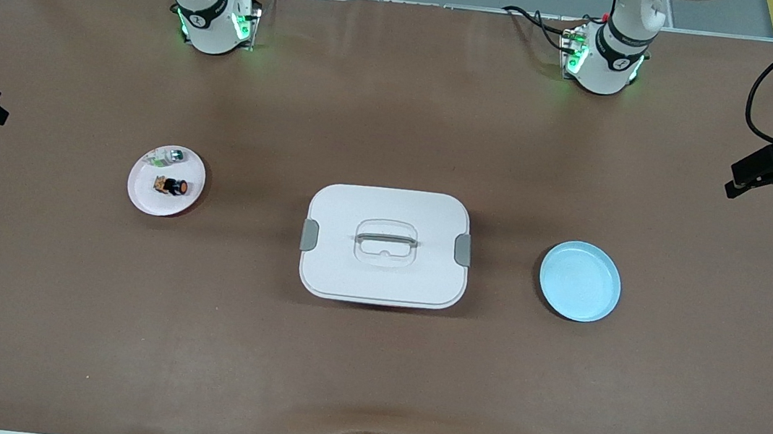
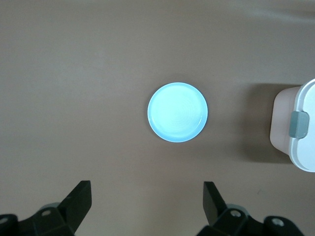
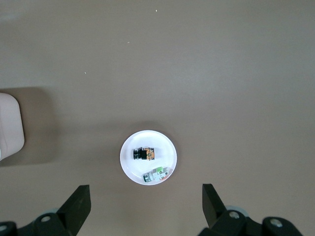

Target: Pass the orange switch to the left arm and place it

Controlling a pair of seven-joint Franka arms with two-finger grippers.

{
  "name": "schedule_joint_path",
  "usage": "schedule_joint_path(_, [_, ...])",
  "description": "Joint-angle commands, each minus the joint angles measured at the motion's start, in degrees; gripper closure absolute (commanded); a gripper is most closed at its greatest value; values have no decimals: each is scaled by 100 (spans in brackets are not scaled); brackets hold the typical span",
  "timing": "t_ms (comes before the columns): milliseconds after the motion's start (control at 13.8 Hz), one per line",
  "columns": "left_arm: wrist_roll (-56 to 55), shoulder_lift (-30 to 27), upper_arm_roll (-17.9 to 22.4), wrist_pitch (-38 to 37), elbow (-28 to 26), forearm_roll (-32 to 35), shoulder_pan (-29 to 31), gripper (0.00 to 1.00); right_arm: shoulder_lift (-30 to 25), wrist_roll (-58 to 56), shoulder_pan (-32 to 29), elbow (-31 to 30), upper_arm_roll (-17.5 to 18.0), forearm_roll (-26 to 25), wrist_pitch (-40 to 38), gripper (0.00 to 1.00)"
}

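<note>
Both open hands hover; orange switch (image 3: 143, 154) below right hand (image 3: 142, 206).

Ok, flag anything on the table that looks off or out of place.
Nothing stands out. The switch lies on the pink plate with a small silver-and-green part; the box sits closed and square mid-table; the blue plate is bare. No spills or damage.

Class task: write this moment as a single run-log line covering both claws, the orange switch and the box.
left claw: open, over table | right claw: open, over table | orange switch: on pink plate | box: closed, mid-table | blue plate: holds nothing
</note>
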Motion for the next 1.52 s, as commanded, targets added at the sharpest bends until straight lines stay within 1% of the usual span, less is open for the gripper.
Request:
schedule_joint_path(0, [-19, 51, -29, -110, 145, 43, 16, 0, 15, 100, 6, 105, 1, -28, -85, 0])
schedule_joint_path(650, [-19, 77, -30, -110, 162, 43, 25, 0, 68, 74, -47, 105, -16, -45, -6, 0])
schedule_joint_path(722, [-19, 95, -30, -110, 162, 43, 34, 0, 111, 126, -47, 96, -16, -106, 20, 0])
schedule_joint_path(794, [-19, 95, -30, -110, 162, 43, 34, 0, 321, 126, -47, 105, -16, -124, 38, 0])
schedule_joint_path(867, [-19, 95, -30, -110, 162, 43, 34, 0, 418, 135, -47, 105, -16, -124, 47, 0])
schedule_joint_path(1083, [-28, 95, -30, -110, 171, 52, 16, 0, 463, 74, -55, 105, -25, -142, 65, 0])
schedule_joint_path(1228, [-28, 104, -30, -110, 171, 52, 25, 0, 656, 56, -47, 87, -25, -151, 380, 0])
schedule_joint_path(1300, [-28, 95, -30, -110, 171, 52, 25, 0, 657, 65, -47, 96, -25, -186, 381, 0])
schedule_joint_path(1372, [-28, 104, -30, -110, 171, 52, 25, 0, 744, 82, -47, 78, -25, -186, 381, 0])
schedule_joint_path(1444, [-28, 95, -30, -110, 171, 52, 25, 0, 945, 83, -64, 87, -25, -160, 355, 0])
